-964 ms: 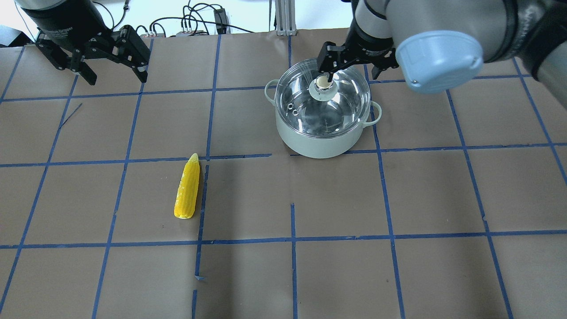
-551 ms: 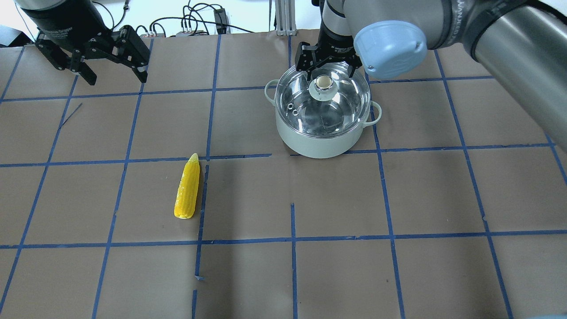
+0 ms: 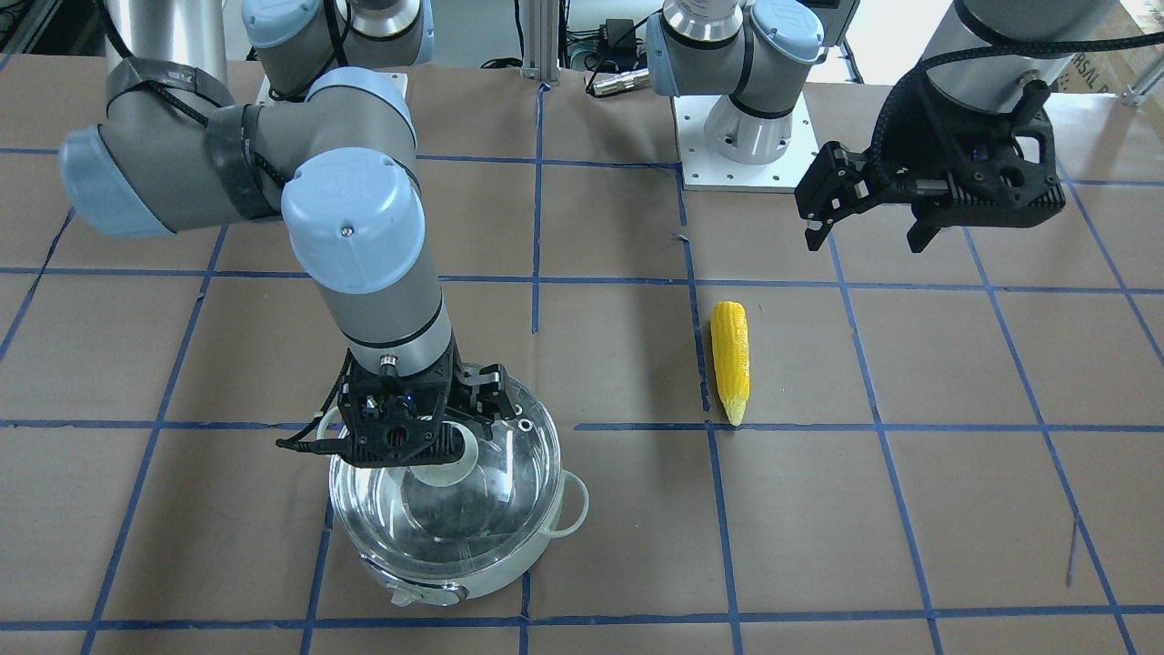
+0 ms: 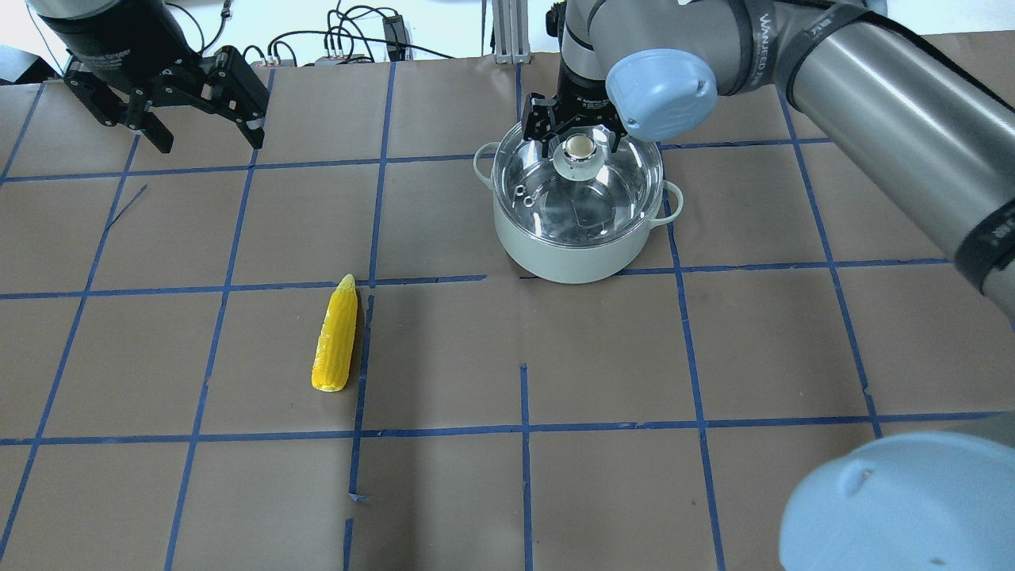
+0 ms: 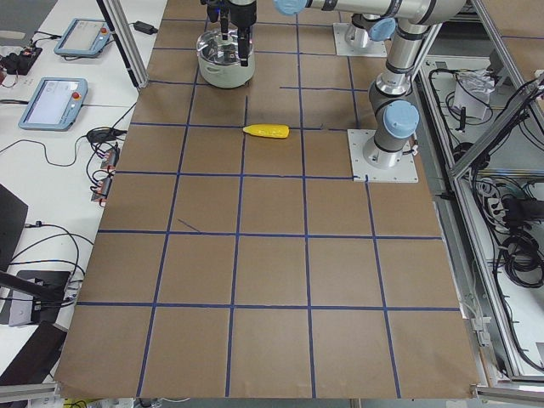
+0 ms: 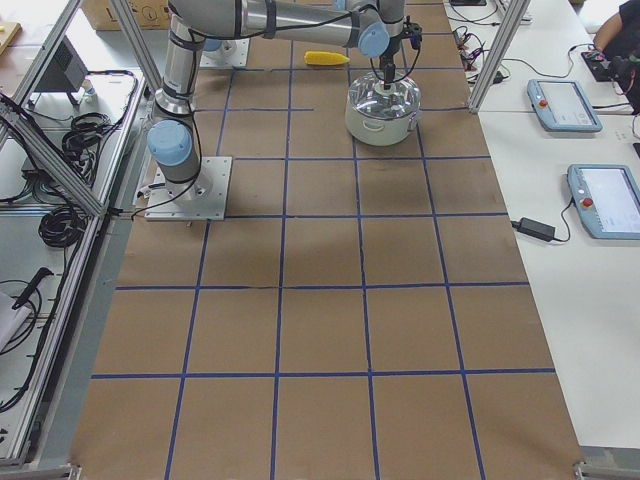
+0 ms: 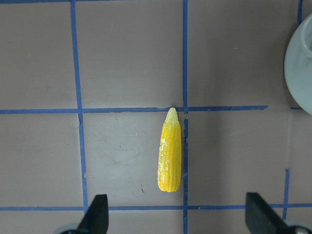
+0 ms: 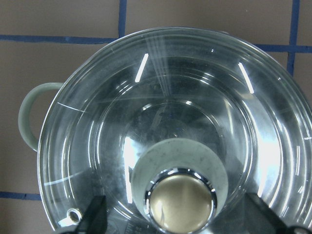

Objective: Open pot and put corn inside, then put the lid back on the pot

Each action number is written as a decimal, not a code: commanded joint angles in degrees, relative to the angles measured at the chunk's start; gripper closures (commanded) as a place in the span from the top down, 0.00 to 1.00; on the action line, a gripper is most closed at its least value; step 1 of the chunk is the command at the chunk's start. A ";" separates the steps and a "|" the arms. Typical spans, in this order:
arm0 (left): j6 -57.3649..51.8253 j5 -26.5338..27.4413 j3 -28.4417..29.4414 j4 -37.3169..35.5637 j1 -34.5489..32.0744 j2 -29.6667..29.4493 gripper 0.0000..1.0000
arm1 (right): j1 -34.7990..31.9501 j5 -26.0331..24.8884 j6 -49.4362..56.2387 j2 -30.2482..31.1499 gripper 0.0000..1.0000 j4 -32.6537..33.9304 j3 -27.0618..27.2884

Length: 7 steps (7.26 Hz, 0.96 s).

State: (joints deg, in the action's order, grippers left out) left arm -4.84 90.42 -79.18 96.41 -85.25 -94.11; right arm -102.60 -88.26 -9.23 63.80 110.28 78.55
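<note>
Brown table (image 4: 603,357) crossed by blue tape lines (image 4: 525,428).

A: The corn (image 4: 334,341) — what colour?
B: Bright yellow, paler at its tip.
A: And the pot (image 4: 571,258)?
B: Pale mint outside, shiny steel inside — clear lid (image 4: 547,198), beige knob (image 4: 578,145). Brown table (image 4: 753,349), blue grid lines (image 4: 525,476).

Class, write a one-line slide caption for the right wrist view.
Right gripper, jaws open, flanks the knob of the glass lid resting on the pot.

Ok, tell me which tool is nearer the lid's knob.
Right. The right tool hangs open over the lid's knob, a finger either side; the left tool hangs far off to the robot's left.
</note>
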 commanded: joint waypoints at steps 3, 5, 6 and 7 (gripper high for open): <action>0.09 -0.07 -0.35 -0.09 0.00 -0.02 1.00 | 0.03 0.11 0.00 -1.04 0.76 0.64 -0.33; 0.09 -0.07 -0.53 0.00 0.00 -0.02 1.00 | 0.03 0.46 0.00 -1.31 0.53 0.64 -0.42; 0.00 -0.59 -0.62 0.09 -0.09 -0.55 1.00 | 0.03 0.37 0.09 -1.31 0.38 0.55 -0.77; 0.35 -0.86 -1.14 -0.09 -0.44 -1.25 1.00 | 0.03 -0.06 0.18 -1.31 0.32 0.37 -1.38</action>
State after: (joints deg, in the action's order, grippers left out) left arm -4.73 89.95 -79.89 96.43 -85.41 -94.65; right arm -102.57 -87.96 -9.15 62.51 110.82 77.76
